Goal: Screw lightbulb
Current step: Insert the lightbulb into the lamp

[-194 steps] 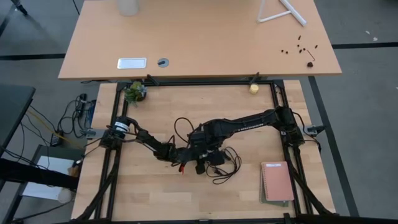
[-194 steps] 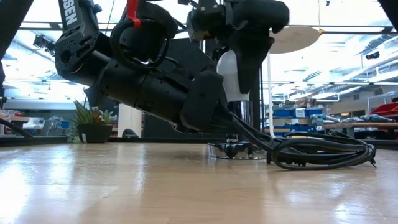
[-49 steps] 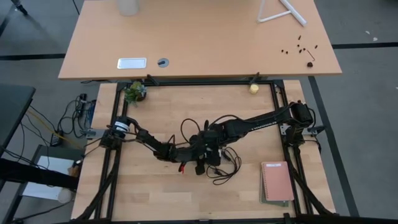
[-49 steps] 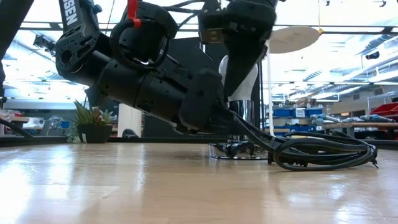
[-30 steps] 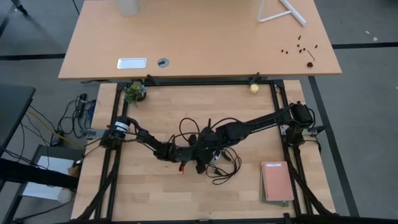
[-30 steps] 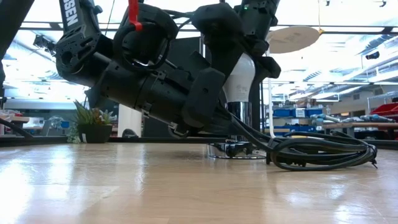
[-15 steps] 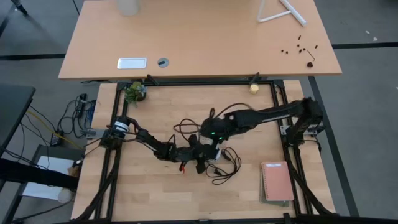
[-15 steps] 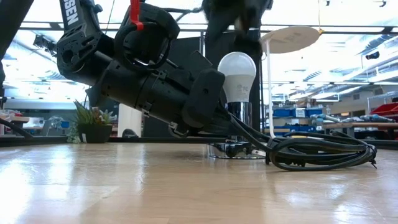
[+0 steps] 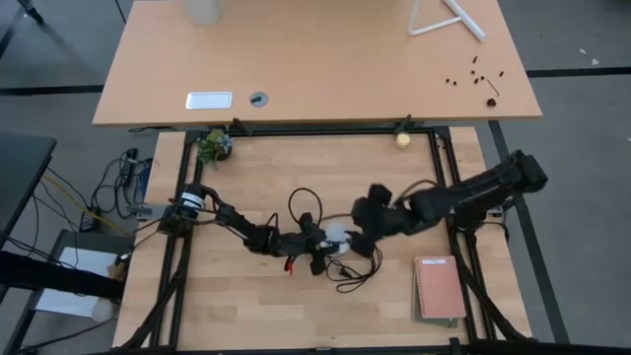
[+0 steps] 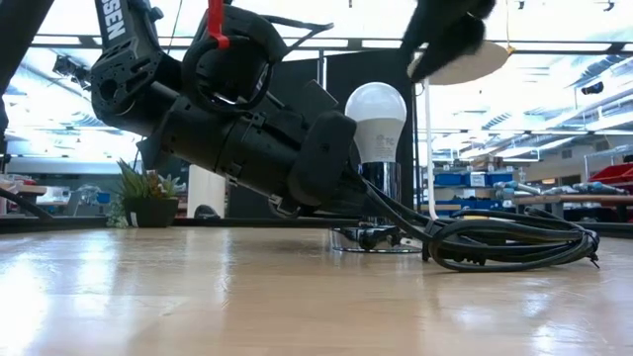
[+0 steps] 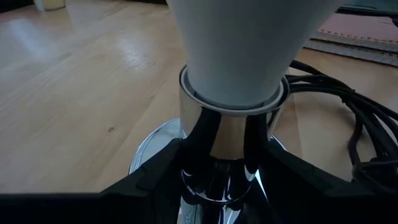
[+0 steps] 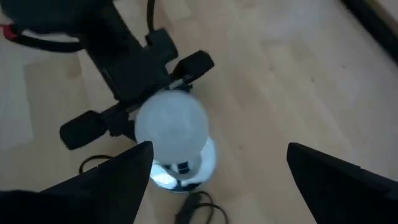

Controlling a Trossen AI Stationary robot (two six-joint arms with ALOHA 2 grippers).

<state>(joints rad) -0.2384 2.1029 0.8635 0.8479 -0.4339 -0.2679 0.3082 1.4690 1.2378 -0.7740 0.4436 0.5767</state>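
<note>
The white lightbulb stands upright with its base in the chrome socket, which rests by its round disc foot on the wooden table. From above, the bulb shows near the table's middle. My left gripper is shut on the socket just under the bulb. My right gripper is open and holds nothing. It hangs above and to the right of the bulb, and also shows in the high view and the low view. My left gripper pinches the socket's chrome neck, just below the bulb, between its two fingers. The fingers come from the table's left, slanting slightly down. The socket stands upright with its disc foot on the table.
A coil of black cord lies just right of the socket and toward the near edge; it also shows in the low view. Notebooks lie near the right front corner. A small plant and a yellowish ball sit at the far edge.
My right gripper has let go of the bulb's top, risen, and drawn back toward the table's right edge while turning. The bulb stays upright in the socket.
</note>
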